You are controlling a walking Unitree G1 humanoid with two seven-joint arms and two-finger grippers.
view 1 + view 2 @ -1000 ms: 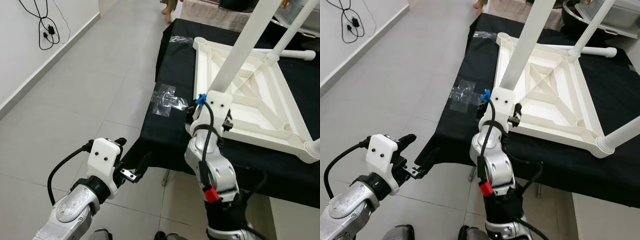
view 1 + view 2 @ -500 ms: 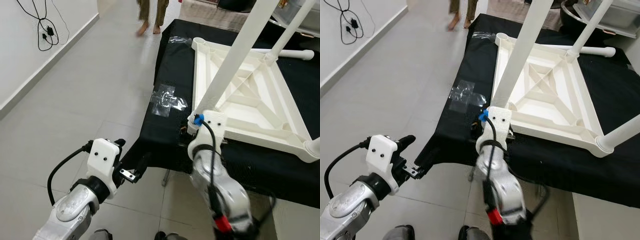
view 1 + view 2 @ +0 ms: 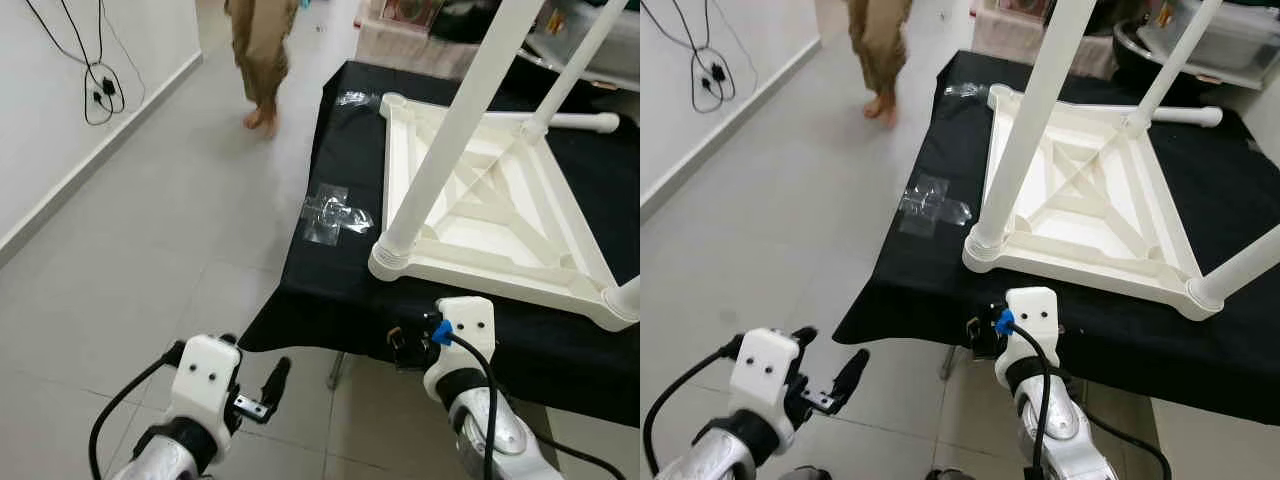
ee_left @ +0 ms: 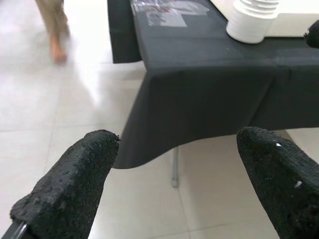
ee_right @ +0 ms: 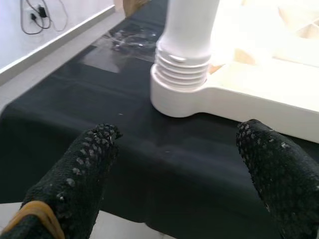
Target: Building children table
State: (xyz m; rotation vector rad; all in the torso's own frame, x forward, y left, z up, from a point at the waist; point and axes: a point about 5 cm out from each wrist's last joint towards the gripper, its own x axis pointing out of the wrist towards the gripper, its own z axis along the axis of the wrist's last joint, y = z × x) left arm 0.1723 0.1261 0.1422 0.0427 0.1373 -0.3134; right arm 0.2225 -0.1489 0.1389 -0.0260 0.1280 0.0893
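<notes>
At the desk (image 3: 330,300) front edge, your right gripper (image 5: 174,164) hangs fingers spread, empty, facing the near table leg (image 3: 450,130); left gripper (image 4: 174,169) likewise.

You are looking at a home interior: pale floor tiles (image 3: 150,230) running lower left, a charger cable (image 3: 100,75) hanging upper left, a barefoot person (image 3: 262,50) walking at top.

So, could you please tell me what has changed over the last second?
The right gripper let go of the near table leg and drew back to the black cloth's edge, fingers open. A person walked further into view on the floor. The left gripper stays open beside the table, and the upturned white tabletop has not moved.
</notes>
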